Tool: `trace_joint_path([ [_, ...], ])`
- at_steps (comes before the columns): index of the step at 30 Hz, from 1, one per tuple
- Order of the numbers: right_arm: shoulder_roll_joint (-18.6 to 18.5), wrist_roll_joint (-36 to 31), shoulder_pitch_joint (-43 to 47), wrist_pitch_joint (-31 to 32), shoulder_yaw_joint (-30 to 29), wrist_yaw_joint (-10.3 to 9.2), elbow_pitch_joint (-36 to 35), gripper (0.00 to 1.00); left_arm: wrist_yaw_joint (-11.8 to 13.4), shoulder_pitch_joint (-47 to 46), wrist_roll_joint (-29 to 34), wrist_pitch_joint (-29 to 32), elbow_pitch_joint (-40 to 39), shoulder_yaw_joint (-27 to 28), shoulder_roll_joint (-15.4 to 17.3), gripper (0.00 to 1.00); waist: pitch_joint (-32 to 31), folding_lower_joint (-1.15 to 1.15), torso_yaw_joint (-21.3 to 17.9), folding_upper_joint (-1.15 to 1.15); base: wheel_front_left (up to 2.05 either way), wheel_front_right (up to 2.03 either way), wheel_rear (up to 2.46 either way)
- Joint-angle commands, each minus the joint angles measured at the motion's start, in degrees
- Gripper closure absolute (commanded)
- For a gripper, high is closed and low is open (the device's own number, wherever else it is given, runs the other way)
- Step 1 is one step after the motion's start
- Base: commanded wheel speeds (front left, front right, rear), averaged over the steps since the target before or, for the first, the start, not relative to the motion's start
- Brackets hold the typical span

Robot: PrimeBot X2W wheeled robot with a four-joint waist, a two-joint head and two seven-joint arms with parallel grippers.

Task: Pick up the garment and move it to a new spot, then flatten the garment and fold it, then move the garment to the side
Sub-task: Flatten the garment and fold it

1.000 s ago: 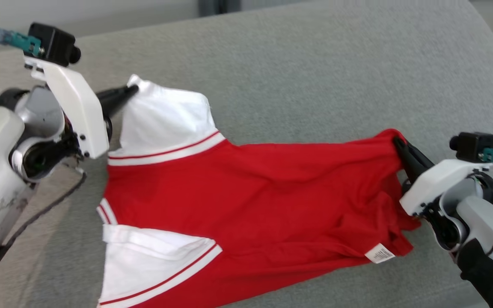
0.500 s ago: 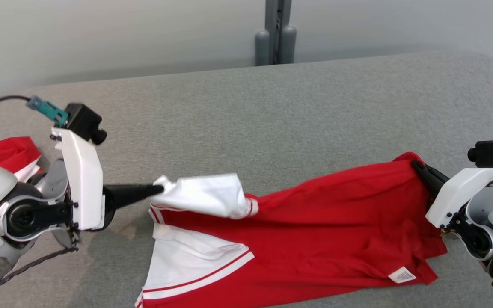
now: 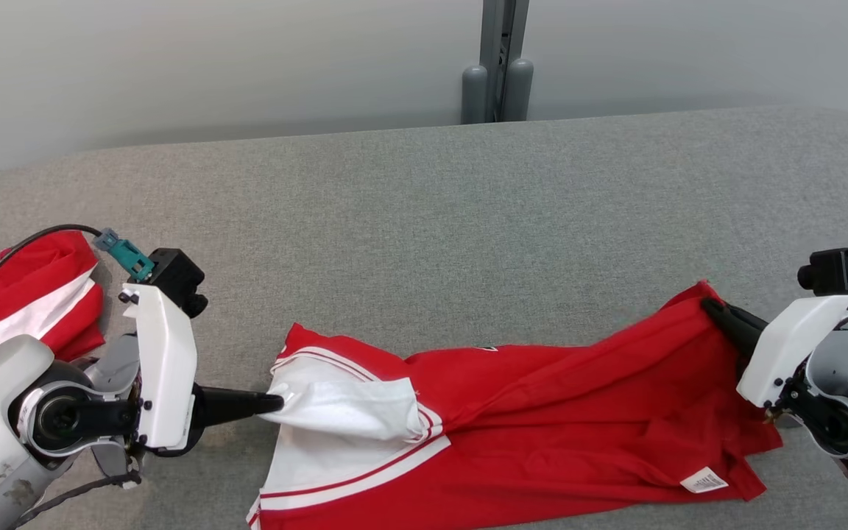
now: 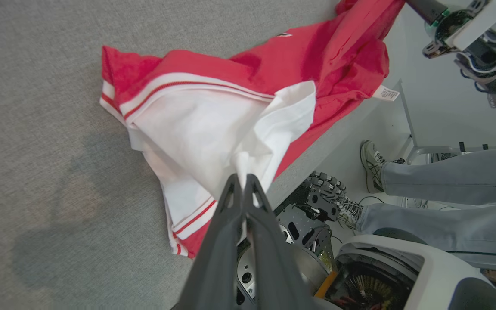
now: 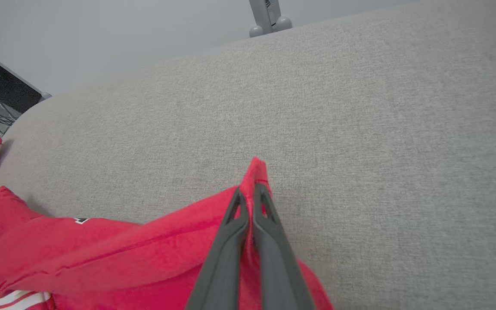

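The white sleeve (image 3: pixel 343 401) had swung nearer, left gripper (image 3: pixel 277 403) and right gripper (image 3: pixel 707 303) both pinching one garment (image 3: pixel 542 412); a second garment (image 3: pixel 34 294) lay left.

head: high, facing down over grey surface (image 3: pixel 468 221) | wrists: close, at opposite ends | shared: garment (image 3: pixel 542 412)

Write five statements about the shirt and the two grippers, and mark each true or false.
1. The left gripper is shut on a white part of the shirt. True.
2. The right gripper hangs open above the shirt. False: it is shut on the shirt's red edge.
3. A white label shows near the shirt's right end. True.
4. The shirt lies flat and smooth on the grey surface. False: it is bunched and creased.
5. Another red and white cloth lies at the far left. True.
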Motion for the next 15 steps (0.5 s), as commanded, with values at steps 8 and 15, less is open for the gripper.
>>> trace_joint_path([
  [8,-3.84,1.43,1.99,2.00,2.00,0.01,-4.62,1.00,-0.07,2.54,-0.49,1.19,0.92,-0.95,-0.14,1.00,-0.74,0.00,0.28,0.00,0.00,0.00,0.00],
  [15,-5.90,-1.67,0.43,-4.65,2.16,0.01,-7.46,1.00,-0.07,3.21,0.22,-0.42,1.74,-0.11,-0.26,1.00,-1.15,0.00,0.00,0.00,0.00,0.00,0.00],
])
